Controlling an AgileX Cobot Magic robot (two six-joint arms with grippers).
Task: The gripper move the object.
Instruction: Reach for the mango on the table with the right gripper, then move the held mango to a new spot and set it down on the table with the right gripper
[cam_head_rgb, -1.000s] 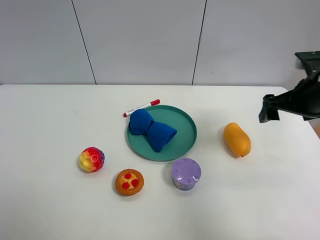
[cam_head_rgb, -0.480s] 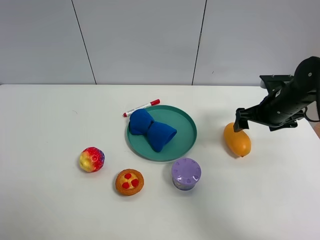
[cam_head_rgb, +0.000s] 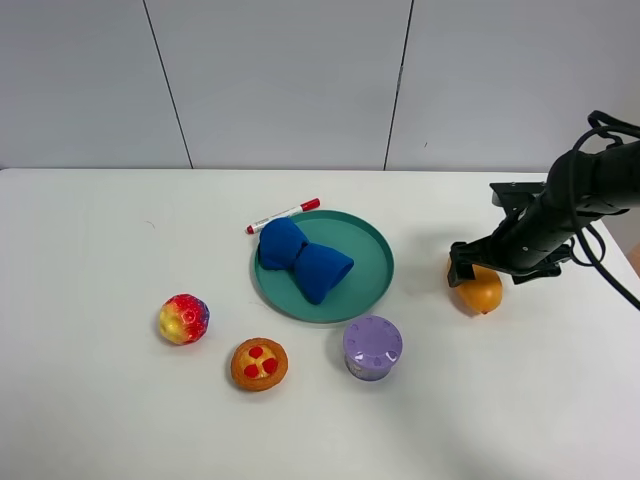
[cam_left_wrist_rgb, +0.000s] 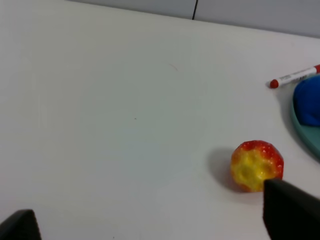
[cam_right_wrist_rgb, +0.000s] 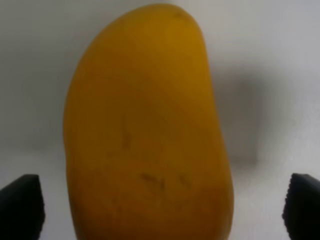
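Observation:
The orange-yellow mango-like object (cam_head_rgb: 482, 293) lies on the white table, right of the teal plate. My right gripper (cam_head_rgb: 468, 268) has come down over its far end and covers part of it. In the right wrist view the mango (cam_right_wrist_rgb: 145, 130) fills the frame and stands between the two black fingertips of the right gripper (cam_right_wrist_rgb: 160, 205), which is open and wide apart around it. My left gripper (cam_left_wrist_rgb: 155, 225) is open and empty above the table's left part. It does not show in the exterior high view.
A teal plate (cam_head_rgb: 375, 275) holds a blue cloth (cam_head_rgb: 300, 258). A red-capped marker (cam_head_rgb: 284, 215) lies behind it. A purple jar (cam_head_rgb: 372, 347), a round tart (cam_head_rgb: 259, 364) and a red-yellow ball fruit (cam_head_rgb: 184, 318) stand in front. The ball fruit (cam_left_wrist_rgb: 256, 165) is near the left gripper.
My right arm has swung in from the right edge and lowered onto the mango, now covering its far end. The mango and other things have not moved.

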